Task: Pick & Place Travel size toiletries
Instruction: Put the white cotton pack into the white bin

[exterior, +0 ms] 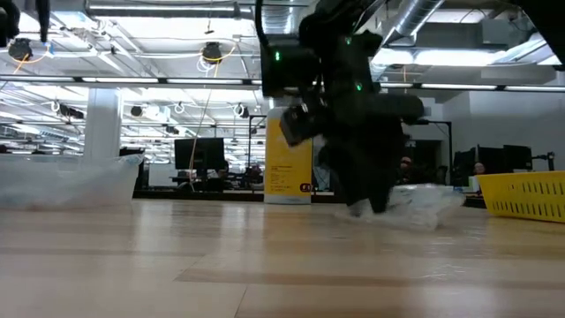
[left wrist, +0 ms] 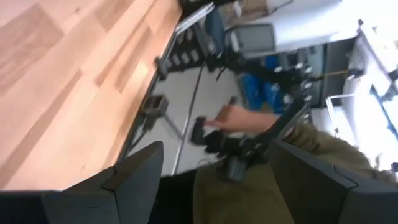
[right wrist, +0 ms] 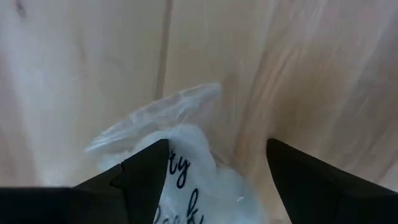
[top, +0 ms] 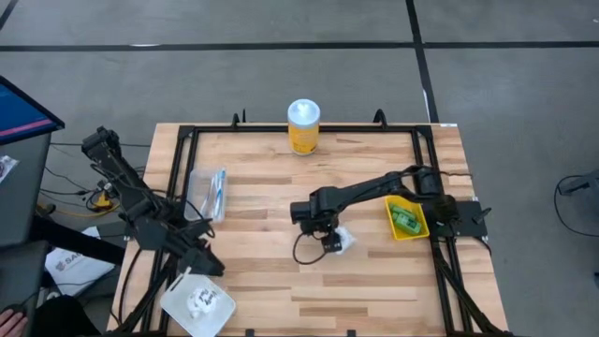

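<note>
Right gripper (top: 334, 240) hovering over small crinkly white packet with dark print (right wrist: 186, 174), mid wooden worktop (top: 281, 187).
Jaws standing apart, straddling it, not yet closing. Packet looking light, soft, slippery film; probably pinching best across the bunched middle. Left gripper (left wrist: 211, 168) moving open above the worktop's left side.

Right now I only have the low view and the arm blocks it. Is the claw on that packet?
Observer: Not clamped. In the right wrist view the right claw is open, with the white packet partly between its fingers.
Operator: What's in the yellow bin?
Observer: From above, green pieces lie inside the yellow bin, next to the right arm.
Operator: Left arm?
Observer: The left claw is open above the table's left side, far from the packet.
</note>
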